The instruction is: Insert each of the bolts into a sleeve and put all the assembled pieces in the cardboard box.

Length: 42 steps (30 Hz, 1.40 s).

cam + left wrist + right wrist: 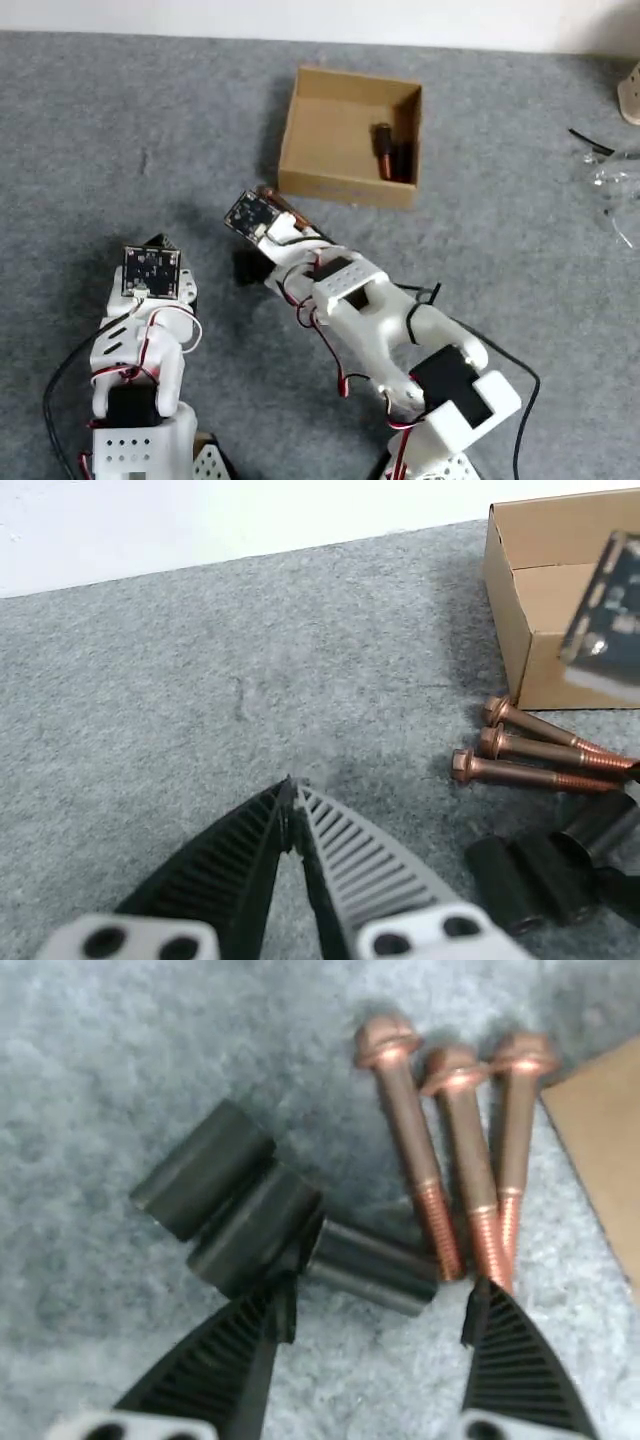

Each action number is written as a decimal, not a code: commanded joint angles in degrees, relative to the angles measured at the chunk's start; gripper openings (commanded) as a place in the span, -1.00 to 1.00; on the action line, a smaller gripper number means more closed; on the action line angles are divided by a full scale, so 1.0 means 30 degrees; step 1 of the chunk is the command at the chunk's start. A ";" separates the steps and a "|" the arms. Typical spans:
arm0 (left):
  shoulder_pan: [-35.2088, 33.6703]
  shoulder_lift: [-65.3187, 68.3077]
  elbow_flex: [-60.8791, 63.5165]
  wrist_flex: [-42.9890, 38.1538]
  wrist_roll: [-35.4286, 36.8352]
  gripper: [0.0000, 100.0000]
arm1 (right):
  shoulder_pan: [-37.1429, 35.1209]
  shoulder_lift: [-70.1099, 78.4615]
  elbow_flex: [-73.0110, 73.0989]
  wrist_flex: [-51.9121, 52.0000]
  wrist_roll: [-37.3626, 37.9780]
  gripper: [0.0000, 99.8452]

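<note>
Three copper bolts (450,1140) lie side by side on the grey carpet, also seen as bolts (540,755) beside the cardboard box (560,590). Three dark sleeves (260,1215) lie close to them, sleeves (545,865) in the left wrist view. My right gripper (380,1310) is open, its fingers straddling the nearest sleeve (372,1265) and the bolt tips. My left gripper (292,815) is shut with nothing in it, over bare carpet off to the side of the parts. The cardboard box (300,150) holds two assembled bolt-and-sleeve pieces (384,150).
The right arm (390,320) stretches diagonally toward the box's near wall; the left arm (140,340) stands beside it. Cables and clear plastic (610,170) lie at the far right. Grey carpet (120,130) covers the table.
</note>
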 commanded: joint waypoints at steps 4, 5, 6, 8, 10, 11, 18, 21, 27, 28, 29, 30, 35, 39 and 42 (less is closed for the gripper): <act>0.0161 -0.0103 0.0337 -0.0498 -0.0117 -0.98 | -0.0103 -0.3414 -0.0718 -0.0454 0.0000 -0.50; 0.0161 -0.0103 0.0308 -0.0498 -0.0117 -0.98 | -0.0103 -0.3707 -0.0747 -0.0454 0.0000 -0.50; 0.0161 -0.0103 0.0308 -0.0498 -0.0117 -0.98 | -0.0103 -0.3883 -0.0777 -0.0454 0.0000 -0.50; 0.0161 -0.0103 0.0308 -0.0498 -0.0117 -0.98 | -0.0103 -0.3648 -0.0835 -0.0454 0.0000 -0.50; 0.0161 -0.0103 0.0308 -0.0498 -0.0117 -0.98 | -0.0103 -0.2916 -0.1509 -0.0484 0.0000 -0.50; 0.0161 -0.0103 0.0308 -0.0498 -0.0117 -0.98 | -0.0103 -0.2388 -0.1919 -0.0454 0.0000 -0.50; 0.0220 -0.0103 0.0308 -0.0498 -0.0117 -0.98 | 0.0337 0.2037 -0.5172 -0.0454 0.0029 -0.50; 0.0220 -0.0103 0.0308 -0.0498 -0.0117 -0.98 | 0.0806 0.3326 -0.6168 -0.0425 0.0059 -0.50; 0.0249 -0.0103 0.0308 -0.0527 -0.0117 -0.98 | 0.1538 0.4410 -0.6637 -0.0425 0.0059 -0.50; 0.0249 -0.0103 0.0308 -0.0527 -0.0117 -0.98 | 0.1656 0.4498 -0.6637 -0.0425 0.0059 -0.50; 0.0249 -0.0103 0.0308 -0.0527 -0.0117 -0.98 | 0.1744 0.4615 -0.6637 -0.0425 0.0059 -0.50; 0.0249 -0.0103 0.0308 -0.0527 -0.0117 -0.98 | 0.1773 0.4733 -0.6637 -0.0454 0.0059 -0.50; 0.0249 -0.0103 0.0337 -0.0527 -0.0117 -0.98 | 0.1919 0.5700 -0.6696 -0.0542 0.0088 -0.50; 0.0220 -0.0103 0.0366 -0.0527 -0.0117 -0.98 | 0.1919 0.6813 -0.7810 -0.0425 0.0117 -0.50; 0.0190 -0.0103 0.0366 -0.0527 -0.0117 -0.98 | 0.1949 0.7634 -0.8659 -0.0396 0.0117 -0.50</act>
